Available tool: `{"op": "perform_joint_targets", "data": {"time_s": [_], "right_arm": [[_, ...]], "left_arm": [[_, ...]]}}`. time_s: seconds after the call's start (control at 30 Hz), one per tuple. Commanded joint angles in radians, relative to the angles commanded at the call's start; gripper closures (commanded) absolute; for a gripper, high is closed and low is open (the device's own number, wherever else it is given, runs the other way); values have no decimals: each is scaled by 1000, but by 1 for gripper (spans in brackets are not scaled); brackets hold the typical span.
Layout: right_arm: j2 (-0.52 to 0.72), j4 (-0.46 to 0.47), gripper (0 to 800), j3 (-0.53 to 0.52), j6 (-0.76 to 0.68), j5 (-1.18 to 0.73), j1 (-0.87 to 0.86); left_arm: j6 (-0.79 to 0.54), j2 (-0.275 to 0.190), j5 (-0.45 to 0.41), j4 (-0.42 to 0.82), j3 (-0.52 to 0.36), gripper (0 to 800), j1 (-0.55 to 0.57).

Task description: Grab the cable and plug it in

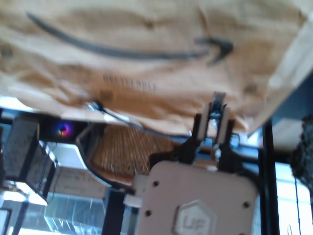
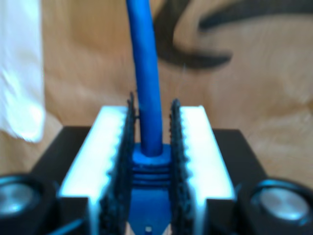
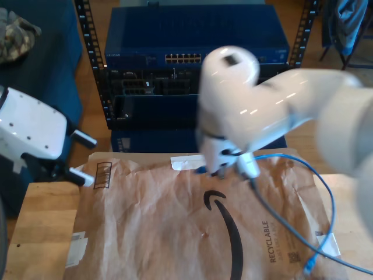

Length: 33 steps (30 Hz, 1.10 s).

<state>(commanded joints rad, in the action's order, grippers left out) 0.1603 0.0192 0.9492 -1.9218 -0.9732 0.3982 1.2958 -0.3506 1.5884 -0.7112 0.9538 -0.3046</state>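
The second gripper [image 2: 151, 166] is clamping one plug end of the cable [image 2: 146, 83], its ridged pads closed against the boot, with the blue cord running out over the brown paper mailer [image 3: 175, 227]. In the exterior view this arm is hovering near the mailer's far edge, pointing down at it. The cord is trailing toward the mailer's right edge, where its other plug [image 3: 309, 267] is lying loose. The first gripper [image 1: 215, 125] is holding nothing, jaws fully open. The grab looks done; the plugging in is not yet done.
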Motion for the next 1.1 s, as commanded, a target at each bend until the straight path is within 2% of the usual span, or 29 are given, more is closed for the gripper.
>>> {"op": "perform_joint_targets", "data": {"time_s": [0.17,0.23,0.33,0.43,0.57,0.63,0.77,0.9,1.1], "right_arm": [[155,-91,787,-9,3,-147,-104],[207,-110,787,-3,5,-192,-126],[256,-127,789,29,5,-262,-140],[269,-187,791,95,5,-334,-143],[275,-313,791,166,5,-423,-173],[278,-362,791,178,5,-442,-190],[279,-448,791,203,6,-446,-209],[279,-493,790,212,6,-445,-235],[281,-548,788,230,6,-443,-269]], "left_arm": [[77,5,-25,-29,78,0,152],[94,6,-57,-34,107,0,190],[95,8,-60,-35,152,0,230],[95,8,-54,-66,227,0,247],[94,18,-48,-141,301,0,249],[94,35,-48,-150,311,0,250],[95,37,-48,-173,311,0,288],[94,41,-41,-230,311,0,296],[95,44,35,-354,356,0,299]]}}
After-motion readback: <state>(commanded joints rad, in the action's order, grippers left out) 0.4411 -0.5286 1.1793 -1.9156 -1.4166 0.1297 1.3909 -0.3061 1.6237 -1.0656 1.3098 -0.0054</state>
